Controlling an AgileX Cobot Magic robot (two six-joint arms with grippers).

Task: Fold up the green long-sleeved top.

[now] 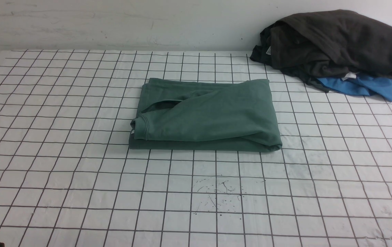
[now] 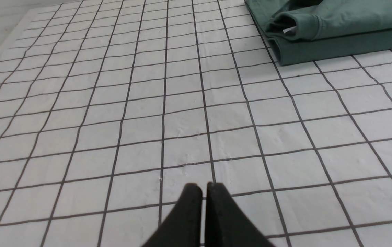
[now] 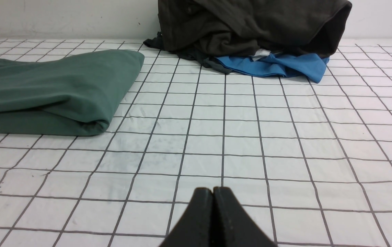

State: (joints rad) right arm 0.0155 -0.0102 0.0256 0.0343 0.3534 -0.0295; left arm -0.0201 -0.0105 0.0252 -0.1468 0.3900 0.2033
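Front view: we count three garments on the gridded bench [image 1: 62, 164]. One green top [image 1: 206, 115] lies folded into a thick rectangle at the middle, its ribbed neck at the robot's left edge. One charcoal garment [image 1: 336, 41] is heaped at the far right corner against the wall [image 1: 130, 24], on top of one blue garment [image 1: 360, 85] that pokes out beneath it. Both piles sit close together. A patch of dark specks [image 1: 218, 195] marks the cloth nearer us. Our two hands hold nothing: the left hand [image 2: 204, 187] and the right hand [image 3: 213, 190] each show fingers pressed together above bare squares, clear of the top.
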